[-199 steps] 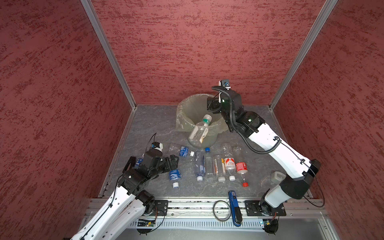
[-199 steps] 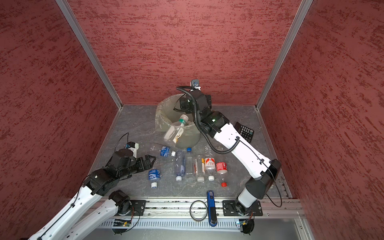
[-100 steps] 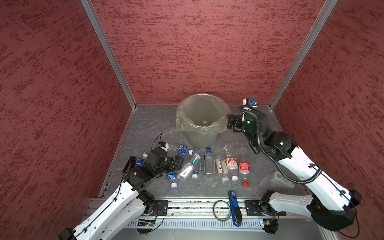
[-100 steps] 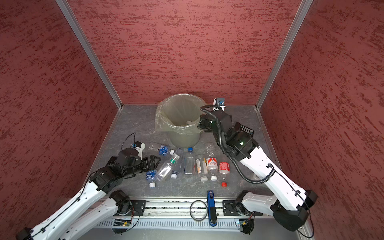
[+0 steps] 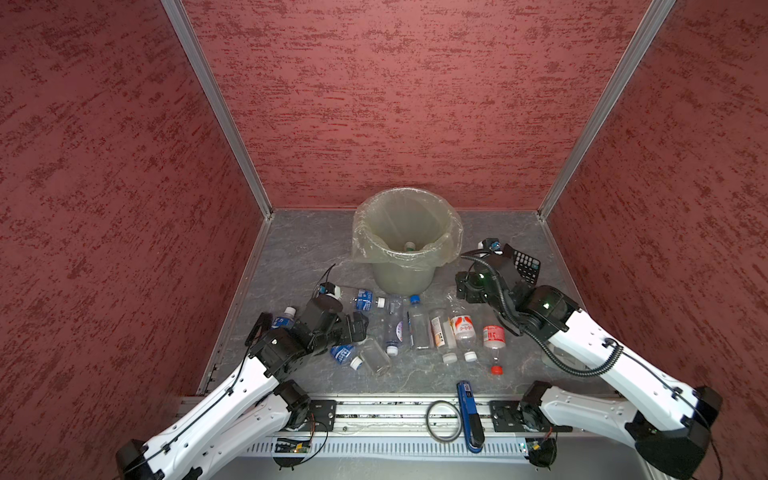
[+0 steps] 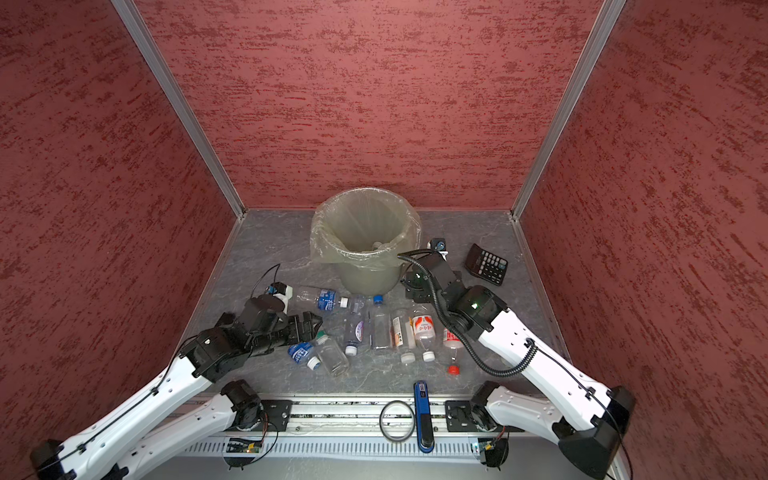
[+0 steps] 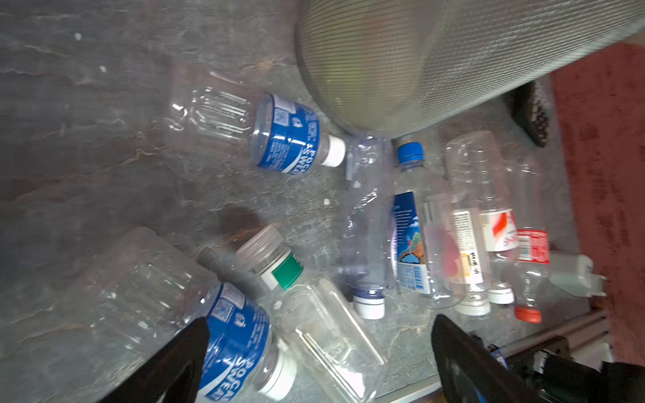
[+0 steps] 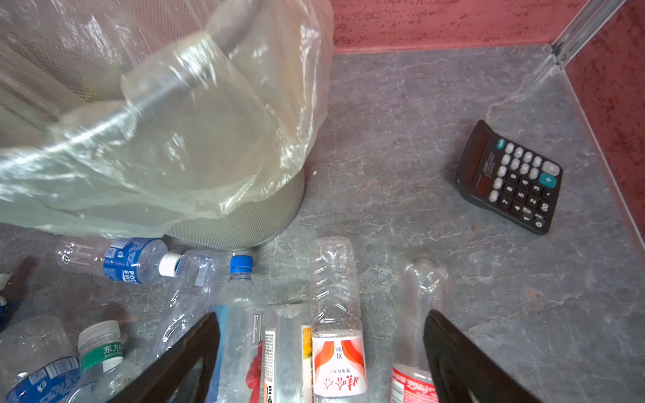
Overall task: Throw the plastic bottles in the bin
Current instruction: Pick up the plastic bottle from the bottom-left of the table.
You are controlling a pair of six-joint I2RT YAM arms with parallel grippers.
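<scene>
A round, tapered grey-green bin (image 5: 401,278) with a finely meshed wall stands at the back of a grey, stone-veined worktop (image 5: 299,253) enclosed by rough red walls. A crinkly translucent bag (image 5: 365,245) lines it and folds over the rim. Deep inside lies one bottle, of which only the white cap (image 5: 409,246) shows. The other plastic bottles (image 5: 419,332) lie on their sides on the worktop in front of the bin. All are clear and thin-walled, and some are dented. Most lie side by side in a row, among them a blue-capped bottle (image 5: 417,324), a red-and-white-labelled bottle (image 5: 463,328) and a red-capped bottle (image 5: 494,338). A blue-labelled bottle (image 5: 365,300) with a white cap lies near the bin's base. The left arm (image 5: 232,399), white with black joints, reaches low from the front left corner. The left jaws stand wide apart and released, above a second blue-labelled bottle (image 7: 237,342) and a square bottle with a green neck band (image 7: 314,314). The right arm (image 5: 594,345) folds back from the front right. The right jaws are also spread, gripping nothing, beside the bin and above the far ends of the row. A black calculator (image 6: 486,264) lies near the back right corner. A flat blue tool (image 5: 469,411) and a black ring (image 5: 444,419) rest on the front rail.
</scene>
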